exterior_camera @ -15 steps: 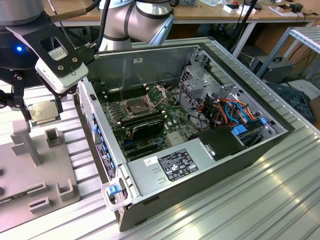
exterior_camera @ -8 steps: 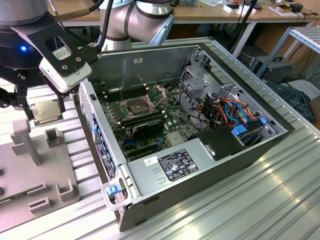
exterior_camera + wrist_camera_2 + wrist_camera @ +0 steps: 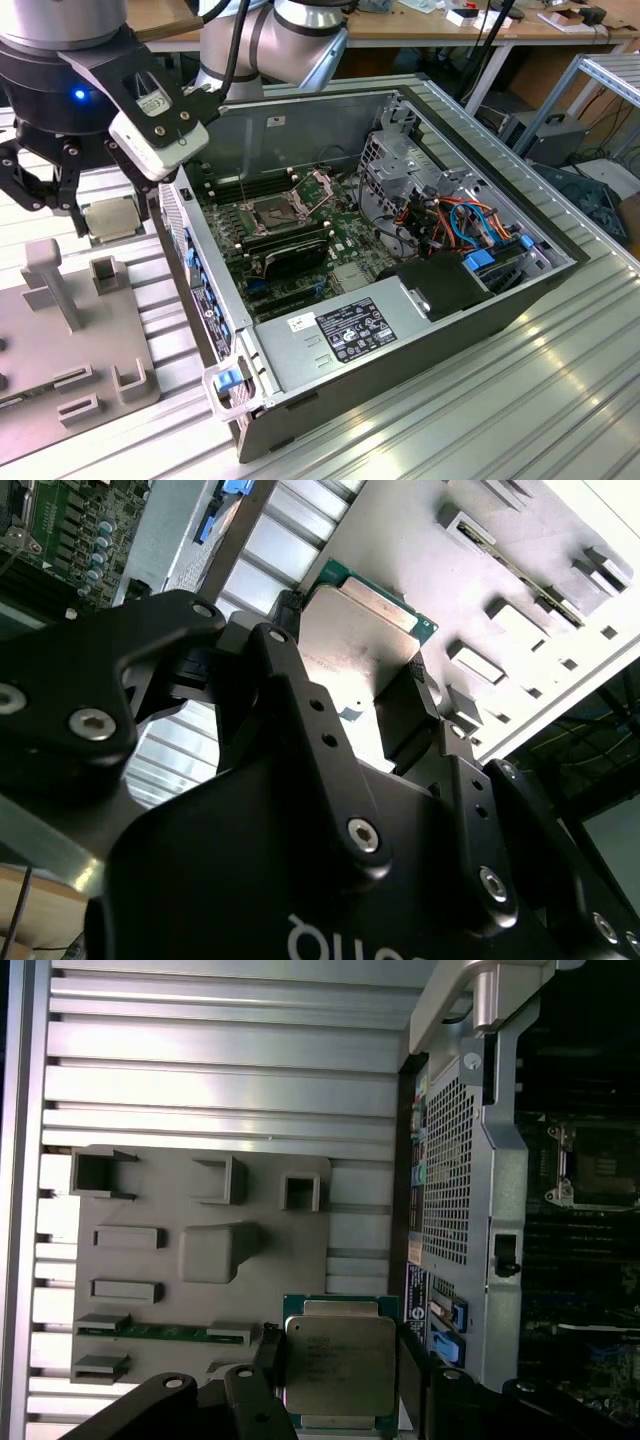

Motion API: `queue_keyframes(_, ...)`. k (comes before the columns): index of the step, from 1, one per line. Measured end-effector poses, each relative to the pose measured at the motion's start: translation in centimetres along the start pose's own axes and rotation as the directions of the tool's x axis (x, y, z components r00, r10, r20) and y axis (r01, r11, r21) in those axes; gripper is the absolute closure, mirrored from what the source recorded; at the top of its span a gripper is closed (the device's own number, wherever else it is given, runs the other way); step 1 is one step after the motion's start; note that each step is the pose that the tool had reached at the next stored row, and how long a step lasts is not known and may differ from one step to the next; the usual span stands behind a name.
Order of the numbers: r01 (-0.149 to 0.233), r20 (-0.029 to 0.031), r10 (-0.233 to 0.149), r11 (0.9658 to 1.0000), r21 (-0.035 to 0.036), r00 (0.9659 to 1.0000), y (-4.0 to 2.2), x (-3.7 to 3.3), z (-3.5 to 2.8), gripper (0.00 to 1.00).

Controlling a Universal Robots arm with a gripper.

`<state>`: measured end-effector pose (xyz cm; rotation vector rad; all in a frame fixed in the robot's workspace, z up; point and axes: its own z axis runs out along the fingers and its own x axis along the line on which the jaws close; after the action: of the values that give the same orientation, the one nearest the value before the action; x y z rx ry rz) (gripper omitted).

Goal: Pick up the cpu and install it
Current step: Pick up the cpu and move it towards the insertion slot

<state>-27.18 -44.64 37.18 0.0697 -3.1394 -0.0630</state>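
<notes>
The cpu [image 3: 113, 220] is a square chip with a silver lid and a green rim. My gripper [image 3: 108, 205] is shut on it, one black finger on each side, at the exterior view's left beside the open computer case. In both wrist views the cpu [image 3: 338, 1362] [image 3: 352, 638] sits between the fingers [image 3: 267, 1352], over the edge of the grey fixture plate [image 3: 160, 1210]. It appears lifted well above that plate. The empty cpu socket [image 3: 275, 210] lies on the motherboard inside the case, with its metal frame open, and is also seen in the first wrist view [image 3: 595, 1165].
The open computer case [image 3: 400, 330] lies on its side on a ribbed aluminium table [image 3: 540, 400]. Its perforated side wall [image 3: 450, 1170] stands between the gripper and the motherboard. A black heatsink block [image 3: 285, 255], drive cage and cables [image 3: 470, 225] crowd the inside. Upright grey holders [image 3: 50, 280] rise from the fixture plate.
</notes>
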Motion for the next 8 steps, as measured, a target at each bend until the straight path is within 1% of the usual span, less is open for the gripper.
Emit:
queue_keyframes(4, 0.000, 0.0000, 0.000, 1.0000, 0.0001, 1.0000, -0.02, -0.39, 0.00, 0.45)
queue_keyframes(8, 0.000, 0.0000, 0.000, 1.0000, 0.0001, 1.0000, -0.02, -0.45, 0.00, 0.45)
